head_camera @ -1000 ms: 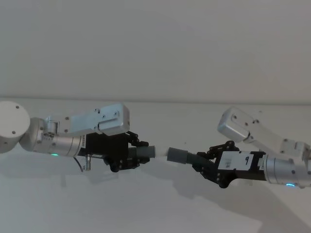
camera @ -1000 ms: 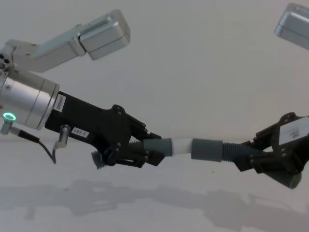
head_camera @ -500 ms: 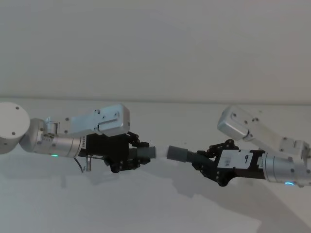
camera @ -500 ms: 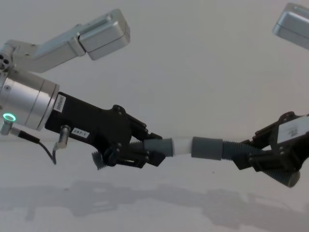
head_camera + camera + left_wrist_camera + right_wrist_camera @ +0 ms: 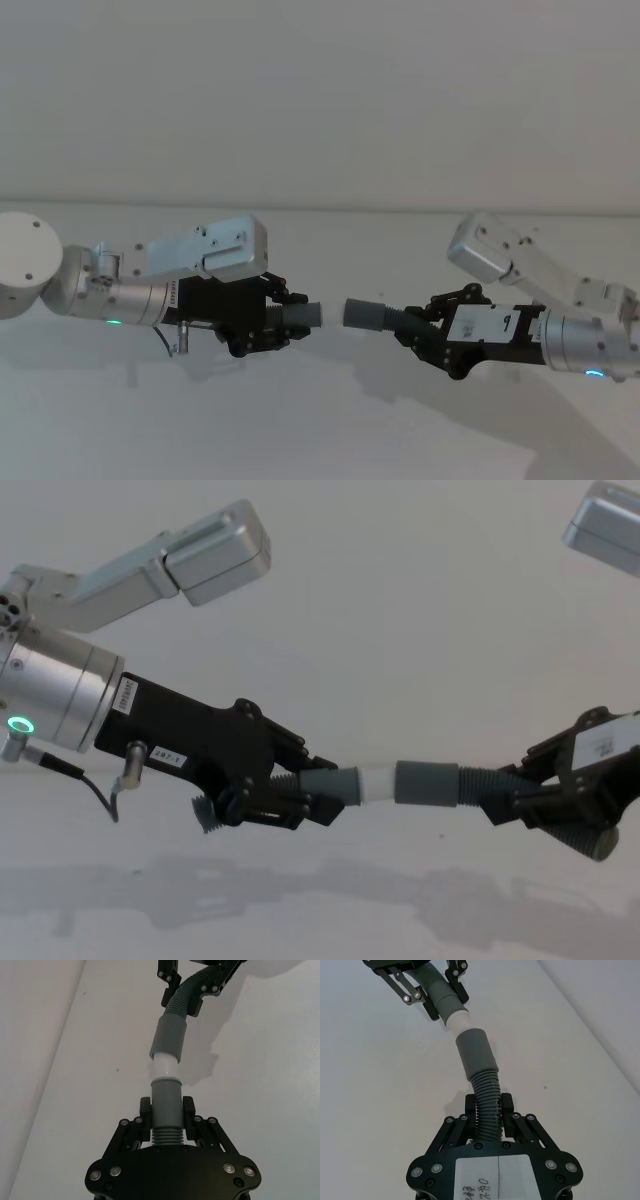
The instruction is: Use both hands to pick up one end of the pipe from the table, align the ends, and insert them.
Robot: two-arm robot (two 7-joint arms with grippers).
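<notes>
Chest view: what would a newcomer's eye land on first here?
Two black plastic claw tools held above the white table, each shut on a dark-grey ribbed hose piece: the left tool at left, the right tool at right. Between them, the short piece's whitish tip meets the long piece's smooth grey sleeve, nearly aligned.

Two hands: left hand (image 5: 300, 795) and right hand (image 5: 540, 800), one per arm. Two ribbed pipe pieces: short piece (image 5: 330, 783) and long piece (image 5: 470, 785). Two ends: one whitish tip (image 5: 378, 783), one grey sleeve (image 5: 427, 783). One white surface (image 5: 320, 910).
</notes>
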